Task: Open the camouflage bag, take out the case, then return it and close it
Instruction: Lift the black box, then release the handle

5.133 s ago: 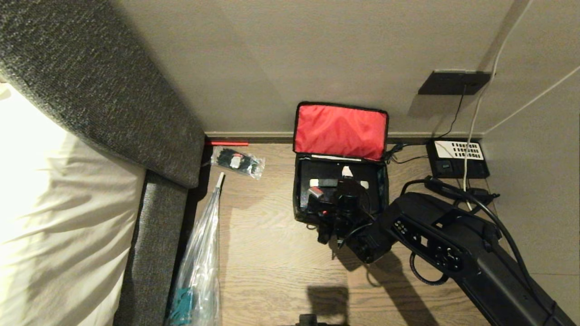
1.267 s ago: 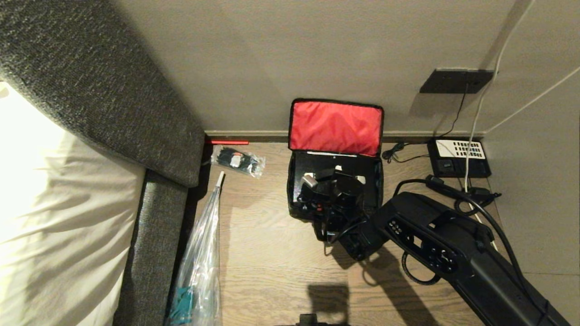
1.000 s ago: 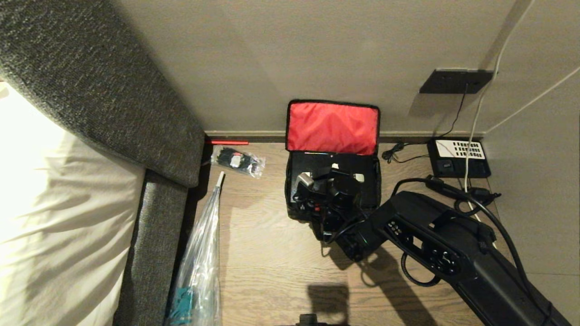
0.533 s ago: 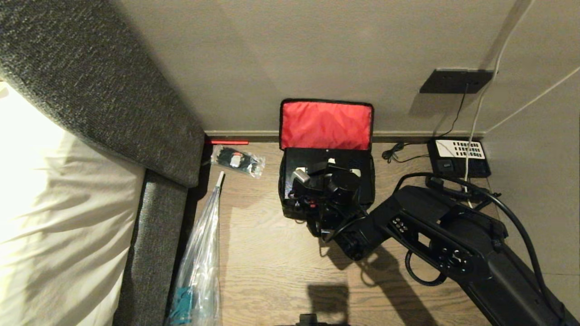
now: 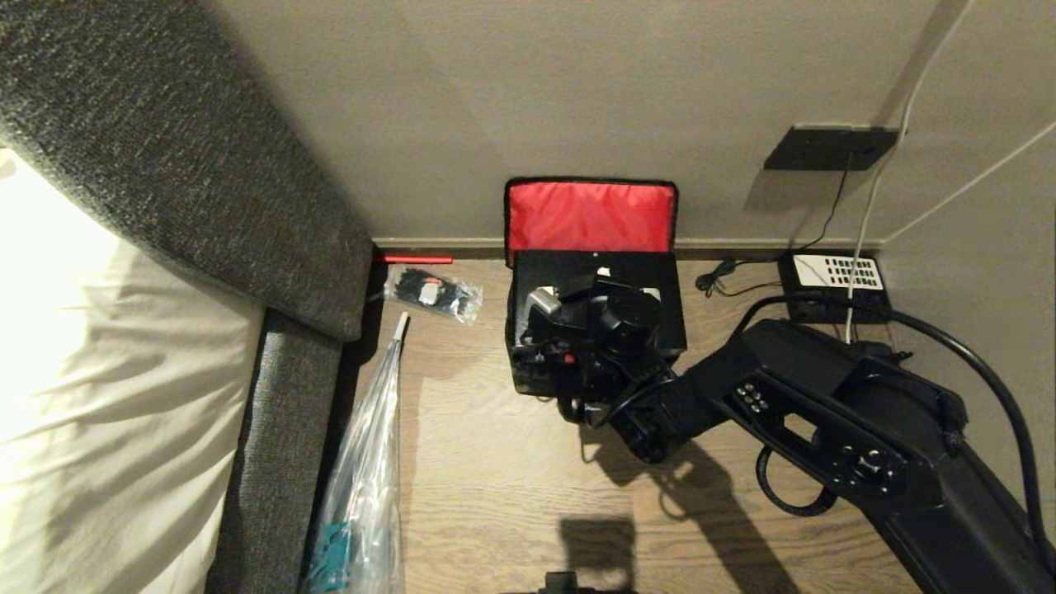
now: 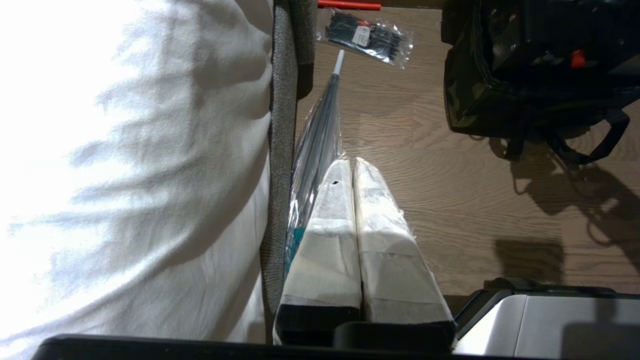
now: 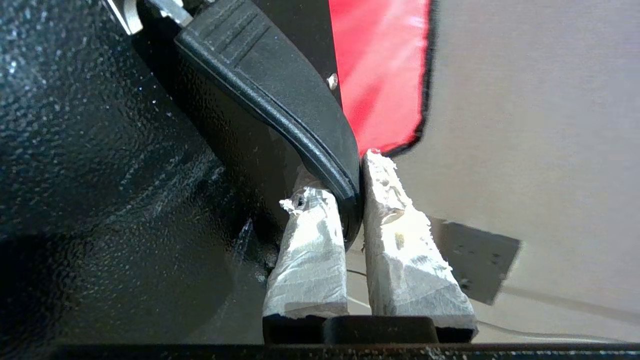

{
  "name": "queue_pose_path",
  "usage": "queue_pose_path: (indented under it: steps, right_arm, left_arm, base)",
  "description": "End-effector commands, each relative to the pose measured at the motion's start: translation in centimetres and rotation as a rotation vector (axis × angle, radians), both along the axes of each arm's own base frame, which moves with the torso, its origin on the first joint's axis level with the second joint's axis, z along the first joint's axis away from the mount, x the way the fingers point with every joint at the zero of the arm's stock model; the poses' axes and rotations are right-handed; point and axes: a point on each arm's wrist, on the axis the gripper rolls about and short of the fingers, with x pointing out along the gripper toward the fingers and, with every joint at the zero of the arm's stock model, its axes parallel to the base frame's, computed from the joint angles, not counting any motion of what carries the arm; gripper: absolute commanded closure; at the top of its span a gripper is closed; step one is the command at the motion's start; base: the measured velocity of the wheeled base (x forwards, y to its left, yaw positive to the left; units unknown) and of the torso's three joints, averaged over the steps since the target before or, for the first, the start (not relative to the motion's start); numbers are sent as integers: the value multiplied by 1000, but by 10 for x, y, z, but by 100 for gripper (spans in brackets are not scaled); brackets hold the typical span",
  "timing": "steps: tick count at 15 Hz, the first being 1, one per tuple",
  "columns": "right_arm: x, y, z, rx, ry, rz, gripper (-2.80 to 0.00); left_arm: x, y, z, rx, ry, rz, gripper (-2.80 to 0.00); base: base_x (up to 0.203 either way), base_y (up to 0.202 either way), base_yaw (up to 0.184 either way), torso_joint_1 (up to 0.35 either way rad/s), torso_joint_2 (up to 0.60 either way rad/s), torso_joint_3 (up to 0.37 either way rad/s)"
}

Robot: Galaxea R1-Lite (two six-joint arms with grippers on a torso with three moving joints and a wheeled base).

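The camouflage bag (image 5: 528, 375) stands on the wooden floor against the wall, its red-lined lid (image 5: 590, 216) open and upright. The bag's side and black straps also show in the left wrist view (image 6: 467, 100). The flat black case (image 5: 639, 276) is tilted up out of the bag and covers the lower part of the lid. My right gripper (image 7: 341, 176) is shut on the case's black handle (image 7: 280, 85), beside the case's grainy face (image 7: 100, 150). My left gripper (image 6: 352, 167) hangs shut and empty beside the bed.
A bed with a white sheet (image 5: 99, 396) and a grey padded headboard (image 5: 181, 165) fills the left. A folded clear umbrella and a packet of black items (image 5: 433, 293) lie left of the bag. A telephone (image 5: 833, 285), cables and a wall socket (image 5: 829, 148) are at the right.
The right arm has lifted; the case has come up out of the bag and now hides more of the red lid. The bag has slid slightly left.
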Motion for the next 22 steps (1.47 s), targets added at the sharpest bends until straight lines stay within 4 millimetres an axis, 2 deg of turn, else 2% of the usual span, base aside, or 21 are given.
queue_pose_path:
  steps: [1, 7, 9, 14, 19, 22]
  right_arm:
    - [-7, -4, 22, 13, -25, -6, 0]
    - [-24, -12, 50, 18, -32, -23, 0]
    - [-29, -16, 65, 23, -39, -43, 0]
    - [-43, -31, 78, 21, -25, -77, 0]
    - [-44, -63, 92, 31, -21, -161, 0]
    - [-46, -99, 96, 23, -2, -233, 0]
  left_arm:
    - [0, 0, 0, 0, -1, -1, 0]
    - [0, 0, 0, 0, -1, -1, 0]
    - [0, 0, 0, 0, -1, -1, 0]
    - [0, 0, 0, 0, -1, -1, 0]
    - [0, 0, 0, 0, -1, -1, 0]
    - [0, 0, 0, 0, -1, -1, 0]
  base:
    - [0, 0, 0, 0, 0, 0]
    - [0, 0, 0, 0, 0, 0]
    - [0, 0, 0, 0, 0, 0]
    - [0, 0, 0, 0, 0, 0]
    - [0, 0, 0, 0, 0, 0]
    - [0, 0, 0, 0, 0, 0]
